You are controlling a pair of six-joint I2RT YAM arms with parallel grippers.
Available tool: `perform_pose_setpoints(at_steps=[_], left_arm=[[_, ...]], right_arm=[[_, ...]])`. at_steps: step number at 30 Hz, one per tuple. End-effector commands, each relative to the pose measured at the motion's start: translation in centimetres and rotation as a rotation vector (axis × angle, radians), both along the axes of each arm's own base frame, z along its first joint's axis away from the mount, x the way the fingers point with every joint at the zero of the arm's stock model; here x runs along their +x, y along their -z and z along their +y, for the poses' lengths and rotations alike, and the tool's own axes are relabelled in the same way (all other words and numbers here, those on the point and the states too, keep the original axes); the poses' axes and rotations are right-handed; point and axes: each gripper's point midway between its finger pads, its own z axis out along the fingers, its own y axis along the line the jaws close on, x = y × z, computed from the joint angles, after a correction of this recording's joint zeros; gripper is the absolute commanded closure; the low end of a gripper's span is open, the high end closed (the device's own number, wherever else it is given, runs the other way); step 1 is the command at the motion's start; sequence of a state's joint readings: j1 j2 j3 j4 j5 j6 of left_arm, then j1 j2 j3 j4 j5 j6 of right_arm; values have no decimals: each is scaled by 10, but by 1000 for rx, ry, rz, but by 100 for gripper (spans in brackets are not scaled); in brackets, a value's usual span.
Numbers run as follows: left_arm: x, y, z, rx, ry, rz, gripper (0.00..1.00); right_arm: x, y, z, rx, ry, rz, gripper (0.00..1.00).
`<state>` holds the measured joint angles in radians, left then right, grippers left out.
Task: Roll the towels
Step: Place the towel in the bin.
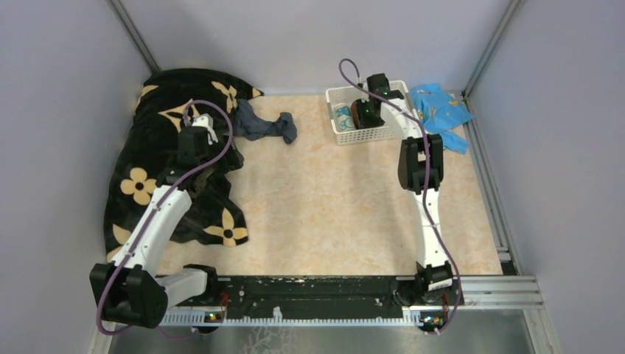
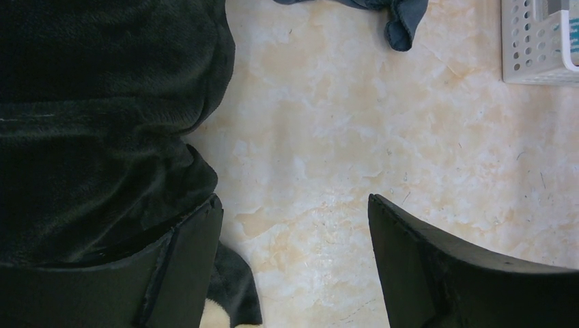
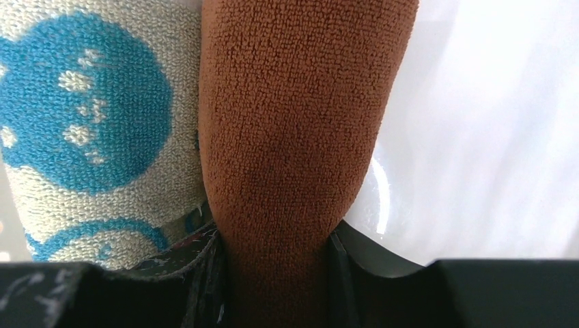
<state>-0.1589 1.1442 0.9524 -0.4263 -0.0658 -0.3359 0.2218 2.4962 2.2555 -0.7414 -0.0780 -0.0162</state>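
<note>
At the near edge of the desk the two arm bases sit side by side. The left arm reaches forward over the big black blanket with tan flowers, which lies heaped along the left side. The left jaws are released, spread wide and holding nothing. In the wrist view one finger is over the blanket's edge and the other is over bare desk.

Farther back, just beyond the left jaws, the long grey-blue towel lies loose and crumpled on the desk. One end of it touches the blanket's far corner.

The right arm stretches to the far right part of the desk and dips into a white basket with holes in its walls. The right jaws are clenched on the rust-brown towel, a rounded bundle pinched between the two fingers inside the basket. Pressed against the brown towel's left side is the teal-and-white towel, also bundled and also in the basket. From the top view the arm hides most of the brown towel.

Just beyond the basket on the right, near the far corner, a bright light-blue cloth lies rumpled on the desk.
</note>
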Motion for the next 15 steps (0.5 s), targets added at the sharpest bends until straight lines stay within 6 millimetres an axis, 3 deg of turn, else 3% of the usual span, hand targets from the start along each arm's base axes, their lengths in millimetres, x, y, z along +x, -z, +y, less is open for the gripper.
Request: perform_pose_setpoints(at_steps=[1,6,8,15], left_arm=[[3,0,0,-17,6,-9,16],[3,1,-1,-28,13,-7,16],[3,1,0,-29,10,-7,16],[3,1,1,-33,7,-8,16]], right_arm=[[-25,8,11,35,-54,100,62],[-22,-7,10,39,-53,60,57],[-19,-15,7,32,-40,31,51],[-10,-35,-12,0,21,-26,43]])
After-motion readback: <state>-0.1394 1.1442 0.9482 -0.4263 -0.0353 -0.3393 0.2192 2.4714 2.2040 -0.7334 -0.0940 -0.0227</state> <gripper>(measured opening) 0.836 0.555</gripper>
